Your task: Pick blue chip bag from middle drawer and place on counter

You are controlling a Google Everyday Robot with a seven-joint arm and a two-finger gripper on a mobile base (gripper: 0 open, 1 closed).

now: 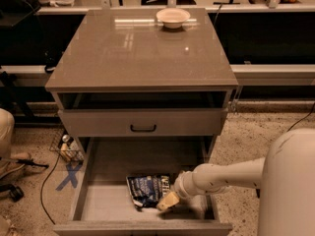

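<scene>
The blue chip bag (pixel 147 189) lies on the floor of the open middle drawer (pixel 106 200), a little right of its middle. My gripper (pixel 166 201) reaches in from the right on a white arm and sits at the bag's right edge, touching or just over it. The glossy grey-brown counter (pixel 133 53) tops the cabinet above.
A cream bowl (pixel 173 17) stands at the counter's back edge. A shut drawer front with a black handle (pixel 143 128) sits above the open drawer. A wire basket (pixel 68 149) and cables lie on the floor to the left.
</scene>
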